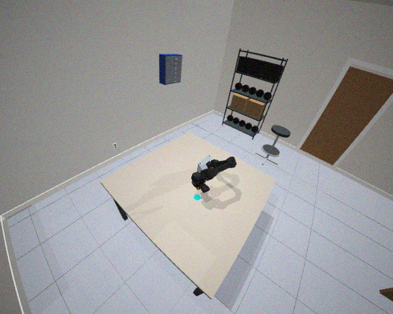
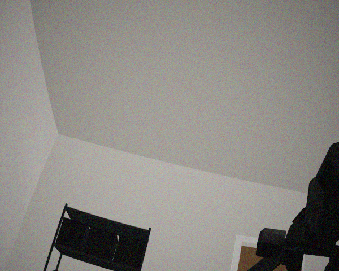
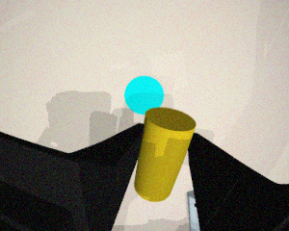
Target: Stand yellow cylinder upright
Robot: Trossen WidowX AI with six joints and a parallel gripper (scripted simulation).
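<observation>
My arm (image 1: 211, 170), matte black blocky links, pale grey box base (image 1: 204, 163) at its 11 o'clock, my gripper (image 3: 166, 133), two broad black wedge fingers.

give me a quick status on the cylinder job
Gripper shut on yellow cylinder. Cylinder aloft, just short of cyan circle. Nothing seen in the way.

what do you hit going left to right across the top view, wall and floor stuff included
blue cabinet on the wall → cyan circle on the table → shelf rack → stool → brown door. The arm and its hand, shut on the yellow cylinder, overlap the circle's span, so they are left out.
</observation>
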